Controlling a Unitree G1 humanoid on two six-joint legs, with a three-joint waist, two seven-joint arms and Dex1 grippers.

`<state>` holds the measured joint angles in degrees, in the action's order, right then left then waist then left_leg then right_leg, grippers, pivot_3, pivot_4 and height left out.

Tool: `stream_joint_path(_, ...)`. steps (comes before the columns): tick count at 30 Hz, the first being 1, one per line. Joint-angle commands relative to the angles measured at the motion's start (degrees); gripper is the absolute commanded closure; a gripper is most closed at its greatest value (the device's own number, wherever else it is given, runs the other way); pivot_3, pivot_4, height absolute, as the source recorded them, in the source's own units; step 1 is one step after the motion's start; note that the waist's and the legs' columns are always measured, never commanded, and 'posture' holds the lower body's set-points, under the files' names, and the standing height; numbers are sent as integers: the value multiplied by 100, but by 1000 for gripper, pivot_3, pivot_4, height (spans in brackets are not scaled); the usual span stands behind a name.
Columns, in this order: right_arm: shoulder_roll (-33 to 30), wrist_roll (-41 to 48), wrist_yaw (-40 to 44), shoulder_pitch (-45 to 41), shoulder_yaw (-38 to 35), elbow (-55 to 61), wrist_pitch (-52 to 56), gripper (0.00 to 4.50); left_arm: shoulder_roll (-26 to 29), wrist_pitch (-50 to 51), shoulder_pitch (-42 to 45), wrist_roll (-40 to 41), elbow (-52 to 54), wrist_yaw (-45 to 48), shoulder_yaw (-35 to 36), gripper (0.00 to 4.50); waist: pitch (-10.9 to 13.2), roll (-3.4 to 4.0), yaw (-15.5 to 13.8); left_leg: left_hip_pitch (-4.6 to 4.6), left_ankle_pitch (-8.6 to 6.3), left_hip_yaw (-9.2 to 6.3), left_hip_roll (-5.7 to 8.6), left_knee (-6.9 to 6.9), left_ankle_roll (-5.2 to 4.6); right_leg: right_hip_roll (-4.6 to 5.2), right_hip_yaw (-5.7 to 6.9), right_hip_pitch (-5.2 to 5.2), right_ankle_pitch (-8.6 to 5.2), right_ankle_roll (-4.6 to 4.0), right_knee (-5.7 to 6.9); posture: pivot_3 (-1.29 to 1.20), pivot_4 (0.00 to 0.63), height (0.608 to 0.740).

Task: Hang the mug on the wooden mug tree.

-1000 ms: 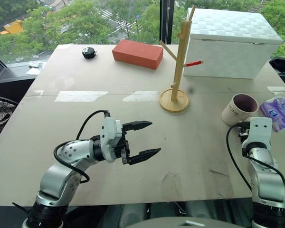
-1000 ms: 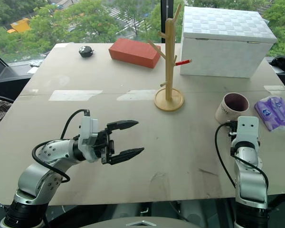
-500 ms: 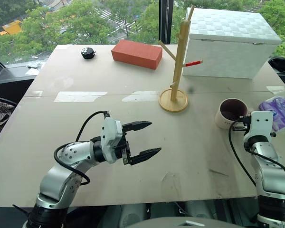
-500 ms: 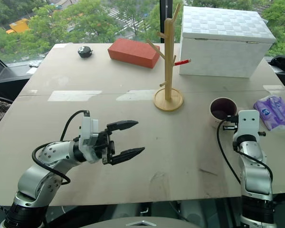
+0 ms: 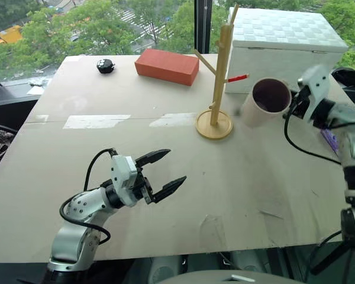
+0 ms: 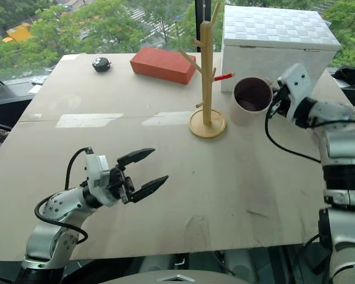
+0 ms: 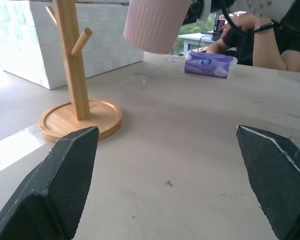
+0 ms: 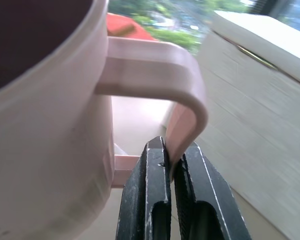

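The cream mug (image 5: 265, 102), dark maroon inside, hangs in the air just right of the wooden mug tree (image 5: 220, 71), tipped so its mouth faces me. It sits slightly below the red-tipped peg (image 5: 239, 77). My right gripper (image 8: 171, 150) is shut on the mug's handle (image 8: 185, 100), its fingers pinching the lower part of the loop. The tree stands on its round disc base (image 5: 213, 126) mid-table. My left gripper (image 5: 174, 167) hovers open and empty over the near left of the table, well short of the tree (image 7: 72, 65).
A red brick (image 5: 167, 66) and a small black object (image 5: 105, 65) lie at the back left. A large white box (image 5: 287, 50) stands right behind the tree. A purple packet (image 7: 210, 65) lies at the right, with a person's hand (image 7: 250, 25) beyond it.
My right gripper closed on the mug's handle and lifted it off the table, up and left toward the tree, tipping it partway. The left arm sank slightly leftward.
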<state>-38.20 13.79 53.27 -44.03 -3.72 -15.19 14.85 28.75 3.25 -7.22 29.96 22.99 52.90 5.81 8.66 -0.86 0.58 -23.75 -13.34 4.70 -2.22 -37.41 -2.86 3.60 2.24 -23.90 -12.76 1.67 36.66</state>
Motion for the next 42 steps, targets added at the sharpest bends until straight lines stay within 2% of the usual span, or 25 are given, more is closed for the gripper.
stream_joint_path(1, -103, -10, 618, -684, 206, -533, -209, 4455, -210, -624, -37, -226, -82, -151, 164, 0, 0, 0, -5, 0, 0, -1, 0, 0, 0, 1, 2, 1, 0, -1, 0, 0, 150, 740)
stream_joint_path(7, 70, -229, 1260, -1629, 706, -1328, -259, 4455, -533, -1452, -376, -296, -374, -123, 266, 0, 1, 2, 14, 0, 0, 3, -1, 0, 0, 8, 2, 0, 0, -3, 2, 0, 150, 740)
stream_joint_path(15, 451, -770, 1302, -2540, 1073, -2480, -563, 4455, -628, -1987, -682, 250, -301, 231, 397, 0, 2, 4, 13, -3, 0, 9, -4, 2, 0, 17, 5, -13, 0, -5, 8, 0, 150, 740)
stream_joint_path(20, 687, -1408, 1203, -3109, 1545, -3370, -465, 4455, -565, -1883, -812, 767, -72, 432, 412, 0, 3, 5, 29, -8, -1, 22, 0, 2, -1, 38, 2, -21, 1, -5, 8, 0, 150, 740)
stream_joint_path(23, 768, -1516, 1381, -3119, 1639, -3501, -451, 3538, -527, -1813, -724, 834, 4, 381, 410, 0, 3, 5, 17, -9, -1, 21, 0, 3, -1, 36, 5, -22, 1, -6, 8, 0, 150, 740)
stream_joint_path(27, 558, -1446, 1300, -2938, 1374, -3236, -367, 1595, -518, -1736, -698, 909, 104, 289, 432, 0, 4, 7, 18, -11, -1, 22, 1, 3, -1, 33, 6, -22, 1, -5, 8, 0, 150, 740)
stream_joint_path(29, 305, -1304, 1295, -2706, 1141, -2926, -282, 624, -514, -1638, -723, 935, 160, 222, 408, 0, 4, 7, -6, -12, -1, 22, 2, 3, -1, 34, 7, -22, 1, -4, 7, 0, 150, 740)
stream_joint_path(31, 57, -1063, 1324, -2391, 850, -2488, 42, 624, -477, -1493, -770, 959, 224, 178, 363, 0, 4, 6, -22, -12, -4, 22, 4, 3, -5, 36, 9, -21, 1, -4, 6, 0, 150, 740)
stream_joint_path(35, -527, -367, 1563, -1081, 138, -928, 350, 624, -325, -854, -806, 944, 397, -188, 256, 0, 4, 4, -29, -14, -6, 23, 4, 5, -9, 37, 7, -20, 1, -3, 3, 0, 150, 740)
stream_joint_path(39, -925, 192, 1302, 1128, -806, 1008, 837, 624, -19, 17, -662, 791, 697, -631, 12, 0, 5, 6, -57, -7, -7, 15, 3, 3, -9, 32, 13, -14, 12, 20, 6, 0, 150, 740)
stream_joint_path(42, -783, 437, 844, 2521, -1450, 2079, 1064, 624, 192, 493, -615, 657, 788, -905, -1, 0, 4, 6, -92, -4, -7, 8, 1, 2, -9, 25, 14, -10, 11, 21, 8, 0, 150, 740)
